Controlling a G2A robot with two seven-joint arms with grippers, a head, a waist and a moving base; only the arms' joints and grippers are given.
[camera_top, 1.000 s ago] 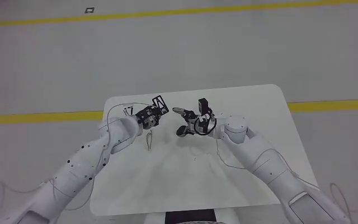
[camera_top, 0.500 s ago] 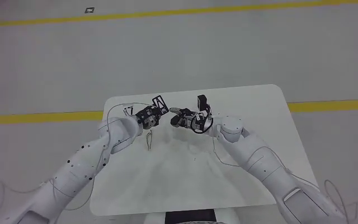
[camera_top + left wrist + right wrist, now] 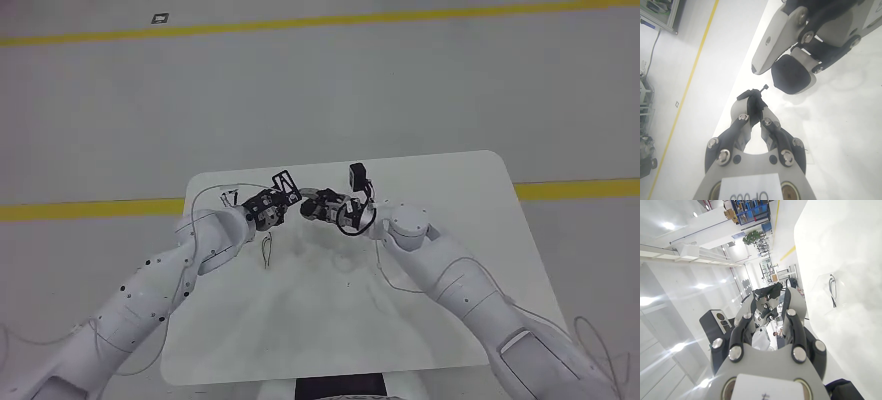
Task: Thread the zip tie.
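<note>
zip tie point(image 3: 764, 88) | look: black, thin strap | state: pinched between the closed fingertips of the left gripper point(image 3: 754, 97) | pose: square head end protruding just past the tips

The zip tie point(image 3: 763, 88) is thin, matt black plastic. The left gripper point(image 3: 753, 96) pinching it has pale grey matt plastic shells, black links and shiny metal screws. Near the zip tie, the right gripper point(image 3: 770, 70) bears a black pad (finely pebbled, rubbery-looking). The table point(image 3: 450, 300) under the zip tie is smooth, white and faintly glossy.
</note>
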